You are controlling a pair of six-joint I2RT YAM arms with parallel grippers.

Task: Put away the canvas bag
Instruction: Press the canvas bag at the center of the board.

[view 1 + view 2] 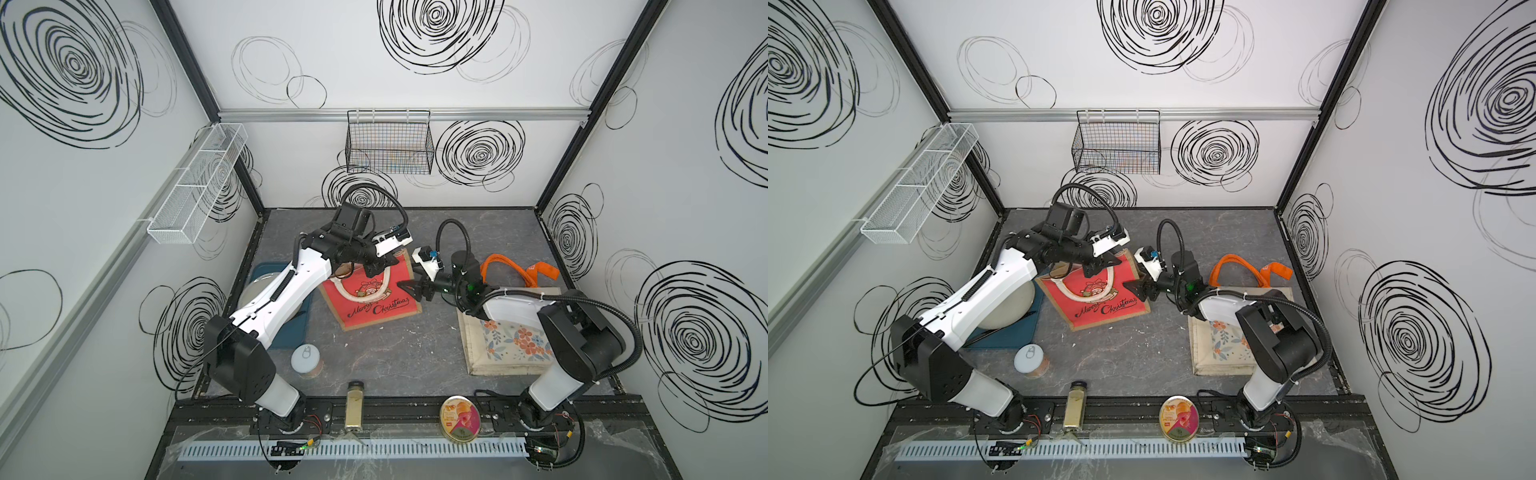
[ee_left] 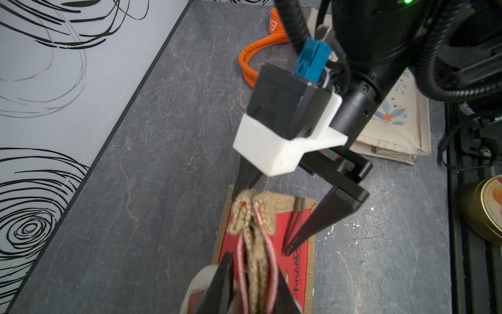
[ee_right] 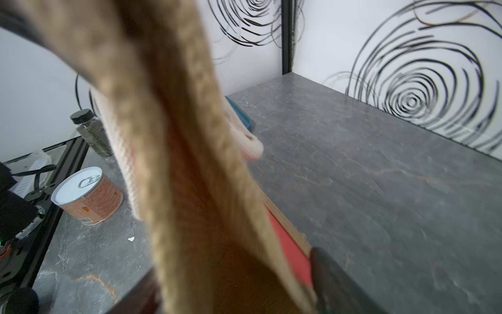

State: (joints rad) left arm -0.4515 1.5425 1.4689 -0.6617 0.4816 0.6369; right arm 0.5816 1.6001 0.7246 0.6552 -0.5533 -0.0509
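Observation:
The canvas bag point(image 1: 374, 303) point(image 1: 1100, 303) is red with a "Merry Christmas" print and burlap edges, and it lies mid-table. My left gripper point(image 1: 376, 268) point(image 2: 255, 288) is shut on the bag's bunched top rim and lifts that edge. In the left wrist view the rim point(image 2: 251, 214) stands folded between the black fingers. My right gripper point(image 1: 411, 289) point(image 1: 1138, 289) is open at the bag's right side. Its fingers point(image 2: 296, 239) stand wide apart on either side of the rim. In the right wrist view the burlap point(image 3: 190, 163) fills the space between the jaws.
A black wire basket point(image 1: 388, 143) hangs on the back wall and a white mesh shelf point(image 1: 199, 183) on the left wall. A beige floral bag point(image 1: 511, 345) with orange handles lies under my right arm. A can point(image 1: 306, 360), spice jar point(image 1: 355, 405) and round tin point(image 1: 460, 417) stand near the front, and a blue tray lies on the left.

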